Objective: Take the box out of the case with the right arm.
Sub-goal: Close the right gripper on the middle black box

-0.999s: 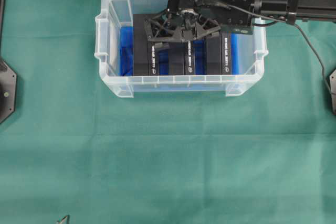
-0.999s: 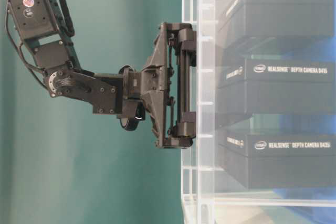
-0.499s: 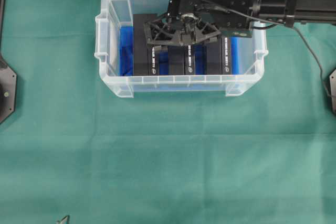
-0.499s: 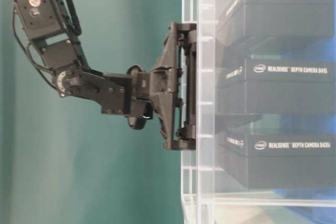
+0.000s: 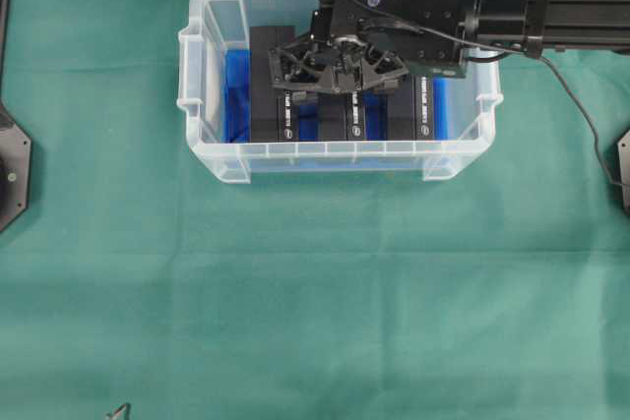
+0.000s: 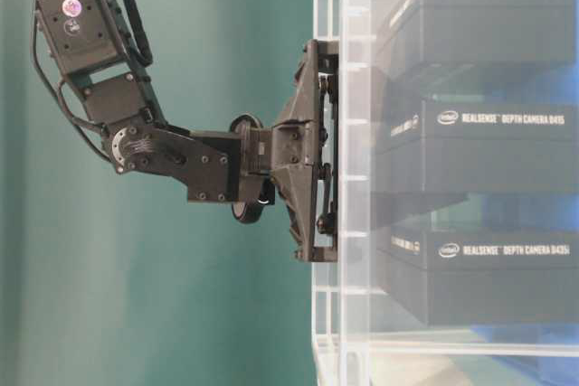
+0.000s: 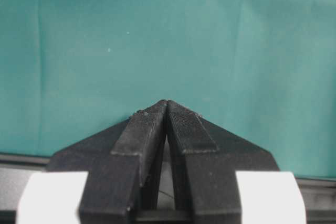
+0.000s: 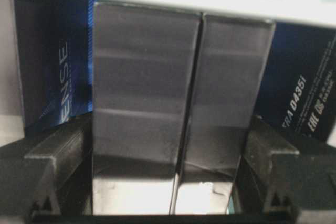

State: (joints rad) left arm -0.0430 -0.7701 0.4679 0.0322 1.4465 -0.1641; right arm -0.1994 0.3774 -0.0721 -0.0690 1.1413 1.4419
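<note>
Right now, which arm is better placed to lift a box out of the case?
Right. The right gripper is down in the case, fingers straddling the middle box. The left gripper is shut over bare cloth.

case (image 5: pixel 200 66): clear, blue bottom | boxes (image 5: pixel 271 95): black | cloth (image 5: pixel 315 292): green

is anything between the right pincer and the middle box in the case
Nothing visible. The right pincer is down inside the case, and in the wrist view its fingers straddle the middle box on both sides, with no object in between. Neighbouring boxes stand close alongside.
</note>
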